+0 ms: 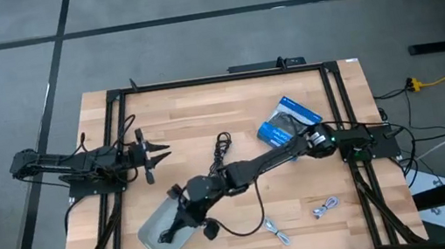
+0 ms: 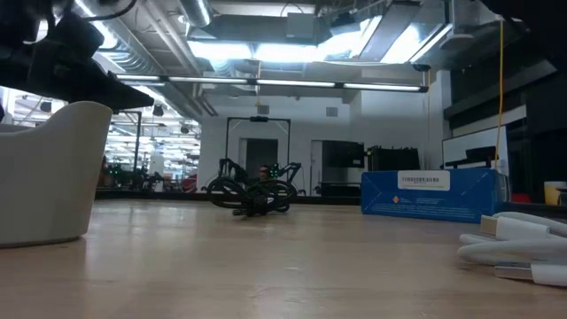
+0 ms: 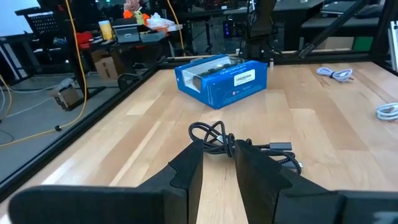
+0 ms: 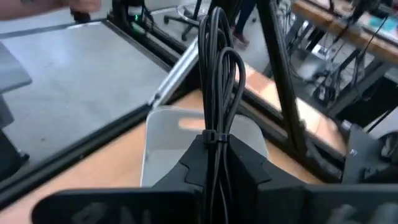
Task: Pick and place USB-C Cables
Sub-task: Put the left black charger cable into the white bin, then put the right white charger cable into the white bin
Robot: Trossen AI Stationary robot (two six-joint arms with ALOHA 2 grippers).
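My right gripper point(image 1: 184, 211) reaches across the table and is shut on a black USB-C cable bundle point(image 4: 217, 68), over a pale grey container point(image 1: 153, 241) near the table's near-left corner. A second black cable point(image 1: 223, 149) lies coiled on the wood mid-table, also seen in the left wrist view point(image 3: 214, 135). Two silvery-grey cables point(image 1: 279, 235) point(image 1: 326, 208) lie near the near edge. A thin black lead point(image 1: 255, 224) hangs in a curve from the right arm. My left gripper point(image 1: 150, 158) waits open at the table's left side, touching nothing. My right gripper pinches the black cable bundle between its two fingers at the small tie point(image 4: 214, 138) that binds the loops. The fingers lie along the bundle, slanting down toward the near-left. The loops point(image 4: 219, 56) stick out past the fingertips over the container's opening point(image 4: 186, 134). I cannot tell whether they touch its floor.
A blue-and-black box point(image 1: 288, 122) sits toward the table's far right, behind the right arm. Black frame rails point(image 1: 120, 122) run along the left, right and far sides. In the low view the container point(image 2: 44, 177) stands at left and a silvery cable point(image 2: 523, 244) at right.
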